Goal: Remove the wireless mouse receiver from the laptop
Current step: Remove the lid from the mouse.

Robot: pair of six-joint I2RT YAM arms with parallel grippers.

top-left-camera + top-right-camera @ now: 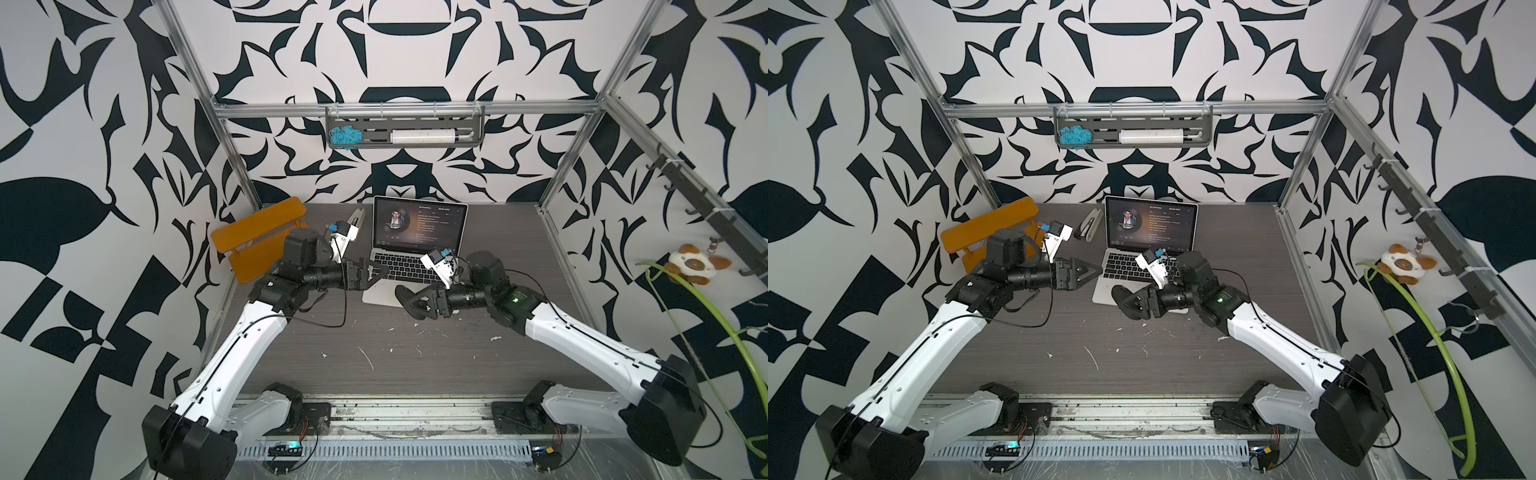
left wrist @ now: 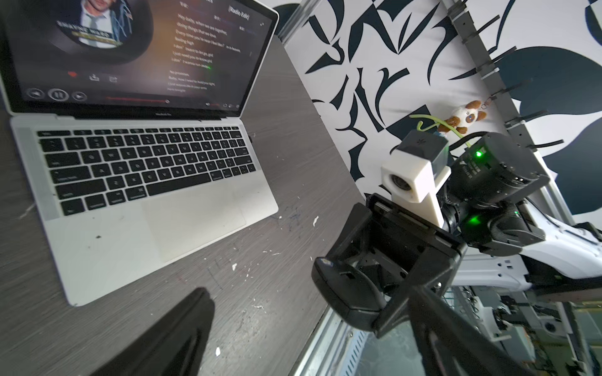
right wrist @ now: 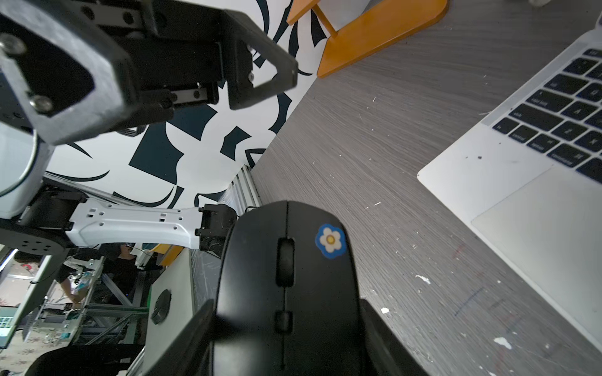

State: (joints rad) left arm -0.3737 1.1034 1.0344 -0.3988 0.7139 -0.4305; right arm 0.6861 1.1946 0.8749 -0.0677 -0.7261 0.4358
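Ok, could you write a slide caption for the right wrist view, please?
Right gripper grips a black mouse with a blue flower sticker, near the laptop front corner.

The left arm (image 1: 232, 345) and right arm (image 1: 582, 332) stretch forward, forearms turned inward so the claws face each other, apart. The left gripper (image 1: 380, 272) has its jaws spread wide. The right gripper (image 1: 411, 301) pinches a black mouse (image 3: 260, 260) by its sides between its fingers (image 3: 189, 332).

Silver laptop (image 1: 417, 232), black mouse (image 3: 286, 286)
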